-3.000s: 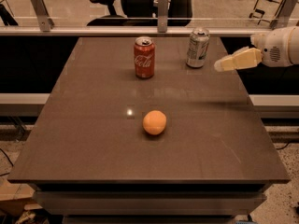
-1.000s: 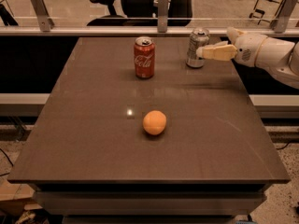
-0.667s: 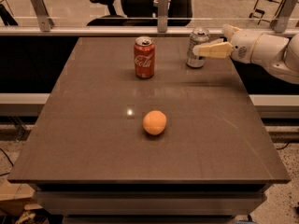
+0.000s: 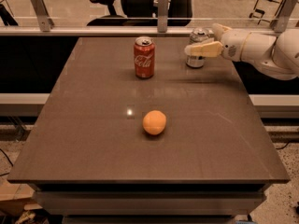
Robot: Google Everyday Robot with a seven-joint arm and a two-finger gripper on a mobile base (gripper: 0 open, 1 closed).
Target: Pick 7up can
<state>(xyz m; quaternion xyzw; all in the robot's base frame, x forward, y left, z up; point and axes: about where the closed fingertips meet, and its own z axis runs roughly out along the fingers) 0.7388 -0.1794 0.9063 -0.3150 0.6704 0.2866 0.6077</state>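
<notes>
The 7up can (image 4: 195, 61), silver-grey with a shiny top, stands upright near the table's far right edge. My gripper (image 4: 201, 41) reaches in from the right at can height and is open. One cream finger (image 4: 203, 49) crosses the front of the can, and the other (image 4: 218, 29) is still to the right of it. The can stands on the table. I cannot tell if the fingers touch it.
A red Coca-Cola can (image 4: 144, 57) stands left of the 7up can. An orange (image 4: 154, 122) lies mid-table. The dark table (image 4: 93, 139) ends just right of the 7up can. A rail with posts (image 4: 162, 8) and office chairs stand behind it.
My gripper has moved left from beside the table's right edge up to the 7up can, and one finger now crosses the front of it. The cans and the orange have not moved.
</notes>
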